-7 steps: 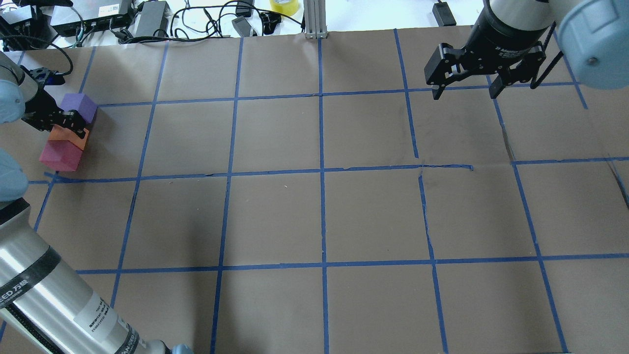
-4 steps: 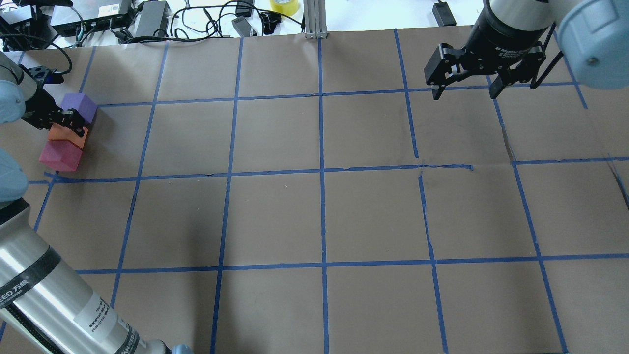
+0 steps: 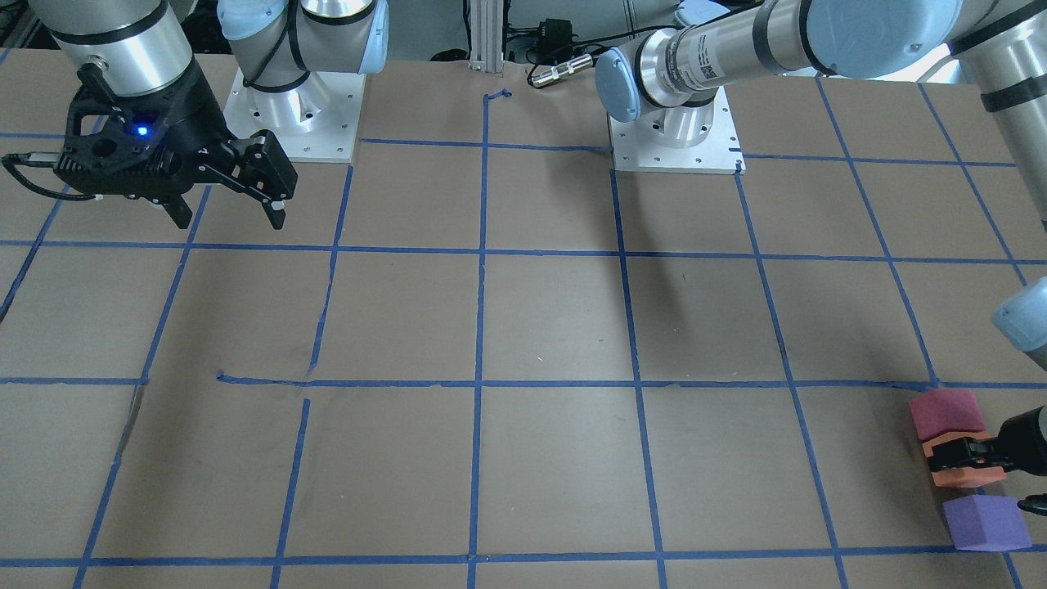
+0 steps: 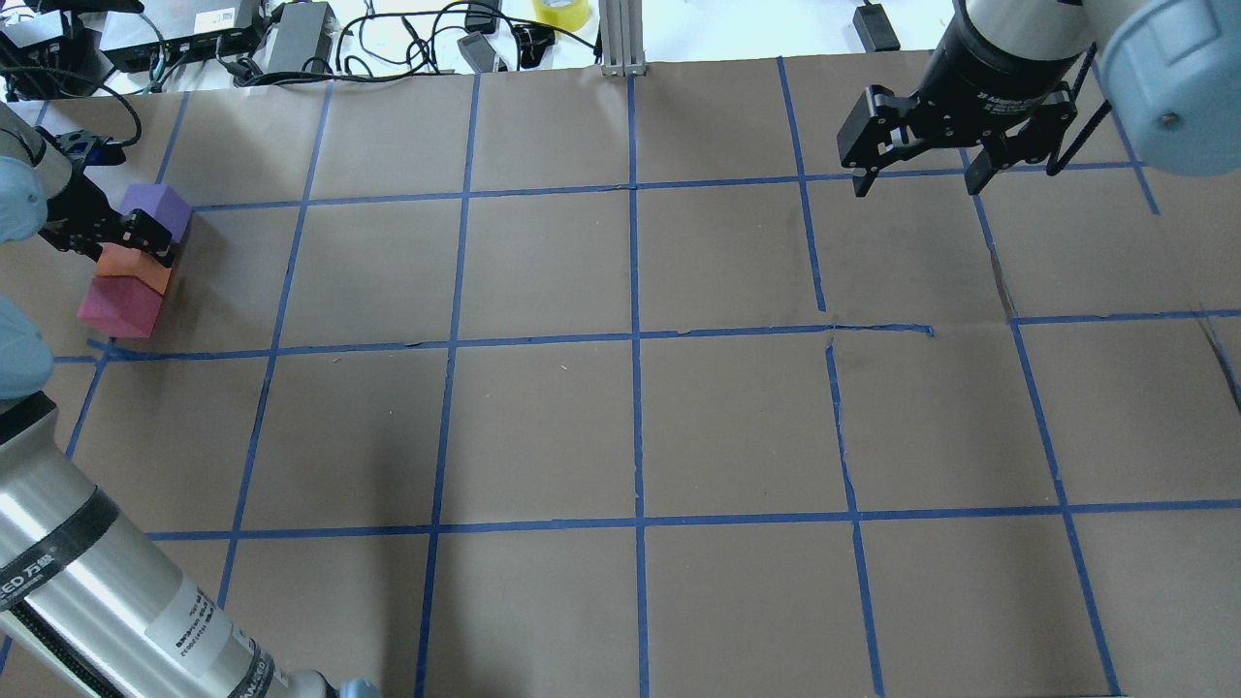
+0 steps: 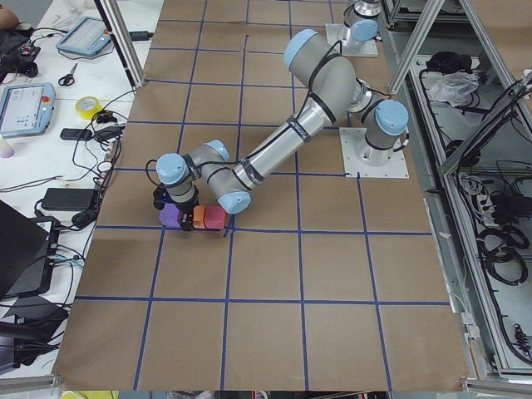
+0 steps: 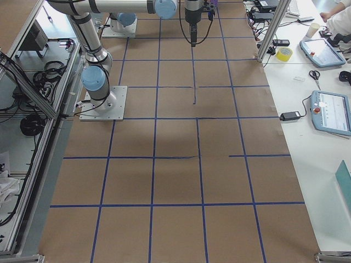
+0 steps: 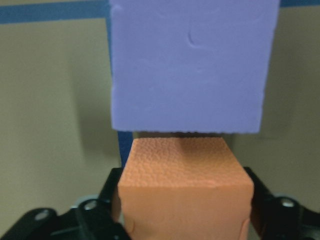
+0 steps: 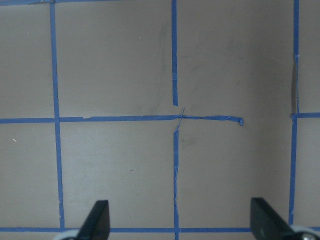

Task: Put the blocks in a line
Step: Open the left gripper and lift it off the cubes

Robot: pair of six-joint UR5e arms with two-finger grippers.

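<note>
Three foam blocks sit in a row at the table's far left in the overhead view: purple block [image 4: 155, 207], orange block [image 4: 130, 266], red-pink block [image 4: 116, 305]. My left gripper [image 4: 138, 250] is opening around the orange block, low over the table between the other two. In the left wrist view the orange block [image 7: 185, 182] sits between my fingers [image 7: 107, 200], with the purple block [image 7: 192, 65] just ahead. The front view shows the red-pink [image 3: 945, 413], orange [image 3: 973, 478] and purple [image 3: 986, 523] blocks. My right gripper [image 4: 911, 179] hangs open and empty above the far right.
The brown table cover [image 4: 630, 417] carries a blue tape grid. Cables, power bricks and a yellow tape roll [image 4: 560, 12] lie past the far edge, beside an aluminium post [image 4: 620, 39]. The arm bases [image 3: 671, 139] stand at the robot's side.
My left gripper has opened wider around the orange block. The right arm has not moved.
</note>
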